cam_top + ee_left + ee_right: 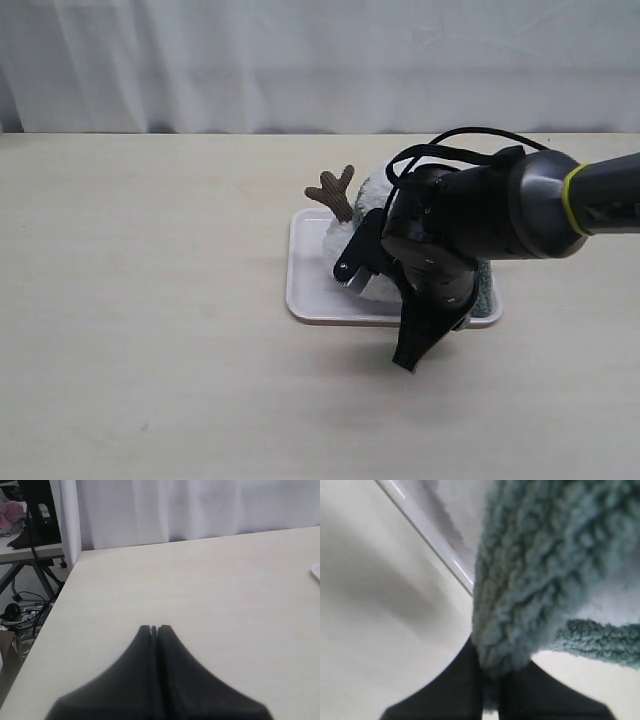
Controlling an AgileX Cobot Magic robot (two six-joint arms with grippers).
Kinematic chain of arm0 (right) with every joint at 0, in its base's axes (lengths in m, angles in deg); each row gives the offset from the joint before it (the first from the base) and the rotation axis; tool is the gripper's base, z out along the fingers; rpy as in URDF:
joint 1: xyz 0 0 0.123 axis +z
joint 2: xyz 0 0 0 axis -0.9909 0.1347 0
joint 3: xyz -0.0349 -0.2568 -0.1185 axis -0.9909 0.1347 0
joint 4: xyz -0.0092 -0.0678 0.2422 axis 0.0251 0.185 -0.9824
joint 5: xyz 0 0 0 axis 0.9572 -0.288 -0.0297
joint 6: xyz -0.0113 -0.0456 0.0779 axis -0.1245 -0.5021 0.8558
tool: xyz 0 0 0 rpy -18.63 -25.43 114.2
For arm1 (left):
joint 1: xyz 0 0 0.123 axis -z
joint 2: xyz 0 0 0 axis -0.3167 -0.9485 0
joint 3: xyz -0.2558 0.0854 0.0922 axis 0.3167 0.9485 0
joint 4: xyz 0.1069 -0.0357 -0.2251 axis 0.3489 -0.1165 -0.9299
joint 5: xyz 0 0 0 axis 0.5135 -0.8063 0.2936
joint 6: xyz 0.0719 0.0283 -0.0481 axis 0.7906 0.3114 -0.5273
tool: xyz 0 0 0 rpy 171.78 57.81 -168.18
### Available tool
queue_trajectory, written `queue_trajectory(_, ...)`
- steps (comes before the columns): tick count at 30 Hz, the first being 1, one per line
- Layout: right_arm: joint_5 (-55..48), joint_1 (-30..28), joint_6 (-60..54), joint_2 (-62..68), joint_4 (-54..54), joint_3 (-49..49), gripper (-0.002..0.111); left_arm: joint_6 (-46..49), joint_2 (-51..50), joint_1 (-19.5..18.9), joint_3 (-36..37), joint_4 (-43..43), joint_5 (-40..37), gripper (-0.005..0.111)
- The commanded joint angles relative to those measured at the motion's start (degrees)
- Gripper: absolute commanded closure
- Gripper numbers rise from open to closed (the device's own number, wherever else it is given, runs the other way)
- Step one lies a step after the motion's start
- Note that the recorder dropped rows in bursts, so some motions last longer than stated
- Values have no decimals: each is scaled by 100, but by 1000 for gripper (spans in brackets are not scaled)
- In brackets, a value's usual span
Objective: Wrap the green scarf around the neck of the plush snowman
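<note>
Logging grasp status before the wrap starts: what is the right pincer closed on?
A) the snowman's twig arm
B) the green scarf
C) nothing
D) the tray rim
B: the right wrist view shows the right pincer shut, with the green scarf pinched between its tips, next to the rim of the white tray.

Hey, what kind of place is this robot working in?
Probably a robotics lab or test bay: a pale wood-grain table backed by a plain white curtain, with loose cables on the floor beside a cluttered side bench.
</note>
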Motion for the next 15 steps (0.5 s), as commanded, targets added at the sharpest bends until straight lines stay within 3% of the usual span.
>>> queue_trajectory(1,10,-19,92,-33,100,19,104,-3,16,-6,19,-23,60,107)
queue_trajectory(4,10,-19,169,-33,86,19,96,-3,16,-6,19,-23,60,107)
queue_trajectory(11,-2,-19,169,-261,-233,-9,59,-3,16,-6,19,-23,60,107)
queue_trajectory(15,-89,-19,169,-603,-478,-9,54,-3,16,-6,19,-23,60,107)
